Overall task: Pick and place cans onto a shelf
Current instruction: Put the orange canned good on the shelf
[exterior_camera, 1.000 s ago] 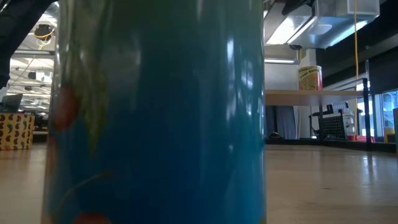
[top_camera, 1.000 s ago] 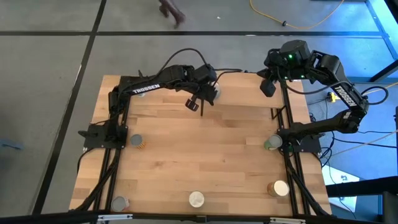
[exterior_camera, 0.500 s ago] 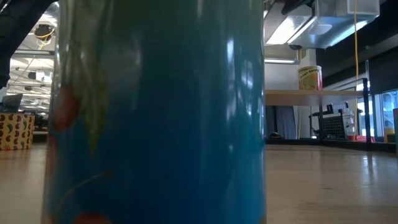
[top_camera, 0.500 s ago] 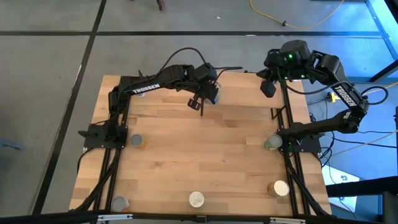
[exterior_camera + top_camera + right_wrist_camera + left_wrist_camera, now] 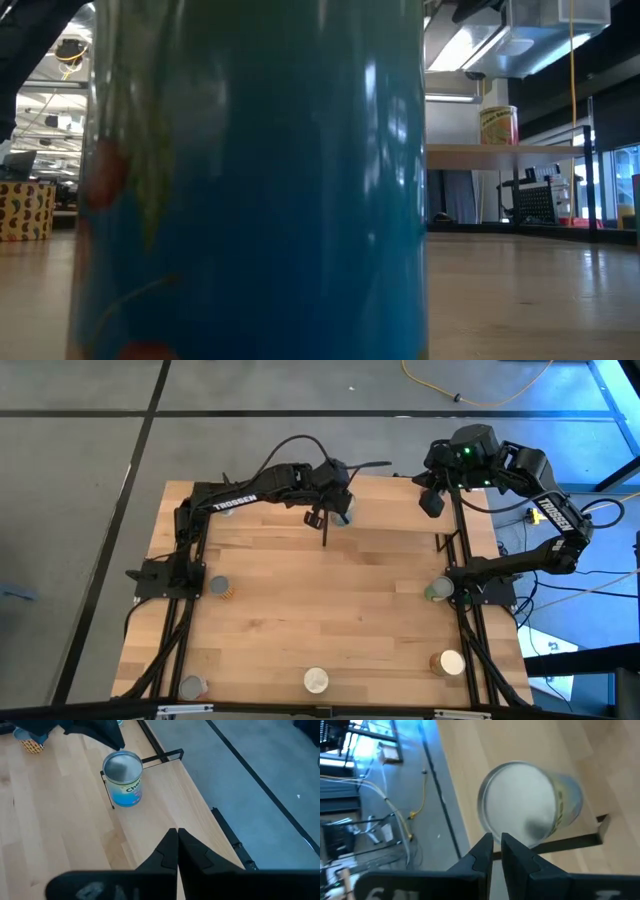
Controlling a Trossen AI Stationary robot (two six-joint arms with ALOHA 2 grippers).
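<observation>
A can (image 5: 520, 800) with a silvery lid and a yellow and blue label stands upright on the shelf (image 5: 250, 508) at the table's far side, also seen as the can (image 5: 123, 777) and the can (image 5: 498, 125). My left gripper (image 5: 497, 837) hangs just over this can (image 5: 345, 513), slanting down. Its fingers are shut to a thin slit with nothing between them. My right gripper (image 5: 177, 832) is shut and holds nothing, raised above the far right corner (image 5: 430, 503). My left gripper comes at the can's lid (image 5: 512, 827) from above, slanting down. Its fingertips (image 5: 485, 842) overlap the lid's near rim in the left wrist view. I cannot tell whether they touch it. The can stands upright on its base on the shelf.
More cans stand on the tabletop: an orange one (image 5: 220, 588) at the left, a green one (image 5: 437, 592) at the right, and three along the near edge (image 5: 190, 686), (image 5: 316, 680), (image 5: 450, 662). A blue can (image 5: 250, 180) fills the low view. Black posts (image 5: 440, 545) edge the shelf.
My left gripper has swung a little toward the far edge, turning at the wrist, and now stands more over the can on the shelf. The can has stayed where it was.
</observation>
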